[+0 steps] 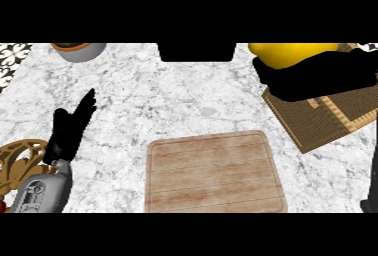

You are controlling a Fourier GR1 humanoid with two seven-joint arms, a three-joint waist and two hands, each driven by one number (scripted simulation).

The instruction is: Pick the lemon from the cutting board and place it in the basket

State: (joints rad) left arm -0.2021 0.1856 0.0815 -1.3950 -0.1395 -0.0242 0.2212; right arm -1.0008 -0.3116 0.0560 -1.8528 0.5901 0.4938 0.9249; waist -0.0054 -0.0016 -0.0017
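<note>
White-and-grey marbled worktop [184, 95] throughout. Bare wooden cutting board [215, 173] at 6 o'clock. At 1 o'clock, right robot hand [314, 75] curled over the yellow lemon [291, 54], held above the brown woven basket [332, 117] at 3 o'clock. Left robot hand [70, 130] at 9 o'clock, fingers straight, holding nothing. Grey pot [80, 51] at 11 o'clock; patterned tiles [11, 55] in the far-left corner.

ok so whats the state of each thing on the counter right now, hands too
yellow lemon: off the board, held over the basket
right hand: curled round the lemon
brown woven basket: lemon not yet inside
wooden cutting board: bare
left hand: open, fingers straight, resting
grey pot: upright at the far edge
</note>
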